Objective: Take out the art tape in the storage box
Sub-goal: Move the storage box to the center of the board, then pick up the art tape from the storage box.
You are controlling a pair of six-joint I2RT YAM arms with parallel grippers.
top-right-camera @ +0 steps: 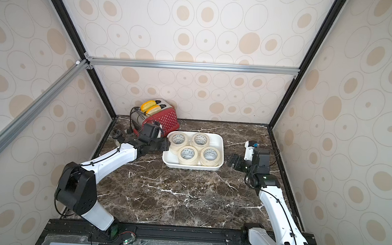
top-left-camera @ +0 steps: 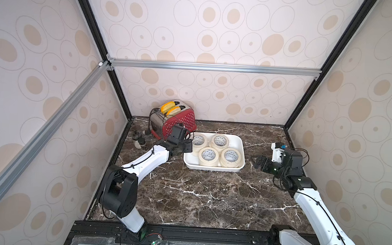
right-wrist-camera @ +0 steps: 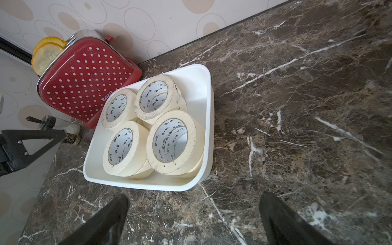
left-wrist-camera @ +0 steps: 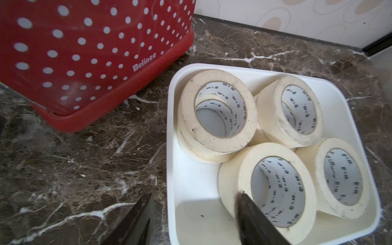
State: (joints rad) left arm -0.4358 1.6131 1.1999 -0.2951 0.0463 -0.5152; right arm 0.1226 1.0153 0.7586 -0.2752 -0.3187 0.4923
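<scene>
The white storage box point(top-left-camera: 213, 168) point(top-right-camera: 192, 167) sits on the marble top at mid-back. It holds several art tape rolls point(top-left-camera: 208, 154) point(top-right-camera: 187, 154) point(left-wrist-camera: 216, 110) point(right-wrist-camera: 171, 144), cream rings with printed white cores, lying flat in low stacks. My left gripper point(top-left-camera: 188, 148) point(left-wrist-camera: 195, 194) is open at the box's left wall point(left-wrist-camera: 169, 148). One finger is outside over the marble and the other is above the box. It holds nothing. My right gripper point(top-left-camera: 254, 162) point(right-wrist-camera: 195, 195) hangs wide open and empty over the marble, right of the box point(right-wrist-camera: 148, 186).
A red polka-dot toaster point(top-left-camera: 178, 122) point(left-wrist-camera: 84, 53) point(right-wrist-camera: 84, 84) with yellow slices stands behind the box's left end, close to my left wrist. A small bottle point(top-left-camera: 139, 140) stands by the left wall. A white device point(top-left-camera: 277, 151) sits on my right arm. Patterned walls close off three sides.
</scene>
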